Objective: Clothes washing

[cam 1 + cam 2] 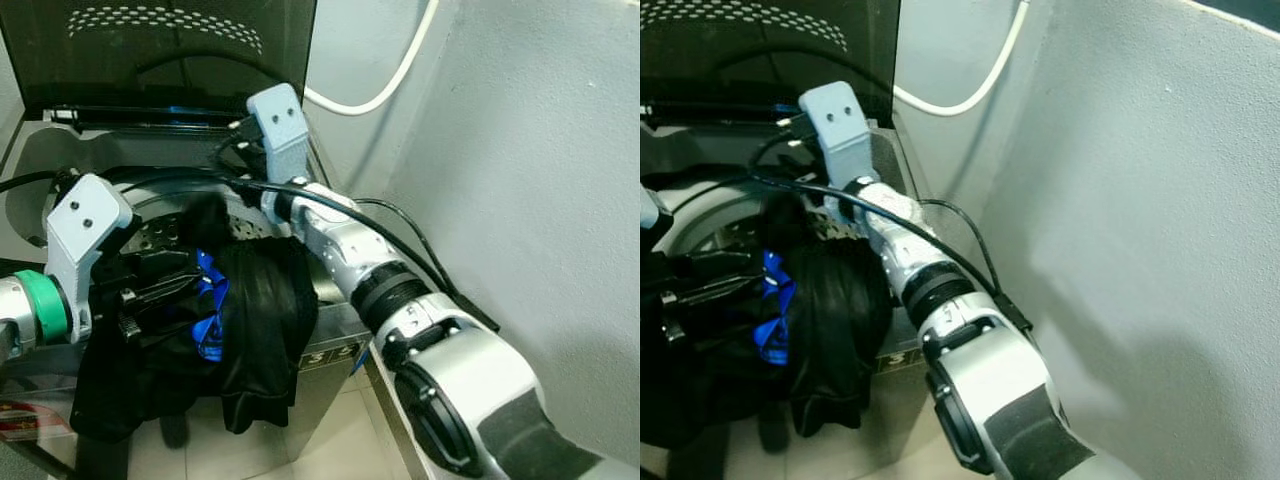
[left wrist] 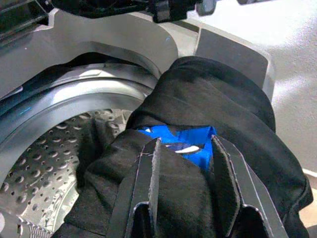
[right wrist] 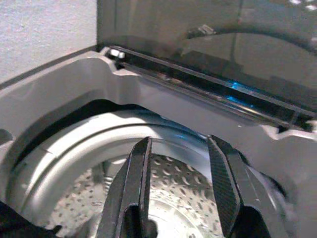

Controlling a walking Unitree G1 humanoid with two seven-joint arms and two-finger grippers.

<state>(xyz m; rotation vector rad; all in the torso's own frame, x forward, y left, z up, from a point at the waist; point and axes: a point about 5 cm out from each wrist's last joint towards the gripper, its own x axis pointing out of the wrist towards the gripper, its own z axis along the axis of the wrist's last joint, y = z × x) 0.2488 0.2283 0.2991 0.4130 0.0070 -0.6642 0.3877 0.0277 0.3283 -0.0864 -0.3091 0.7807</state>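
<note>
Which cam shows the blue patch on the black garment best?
Left wrist view: the blue patch sits large and close between the left gripper fingers, framed by the black garment. Both eye views show it smaller, partly folded into the cloth.

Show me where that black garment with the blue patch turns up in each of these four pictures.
Left eye view: black garment hangs over the washer's front edge, lower centre, under the open left gripper.
Right eye view: lower left.
Left wrist view: centre and right, between the fingers.
Right wrist view: only a dark scrap at the bottom left corner, too little to be sure.
Shared landmark: the perforated drum.
</note>
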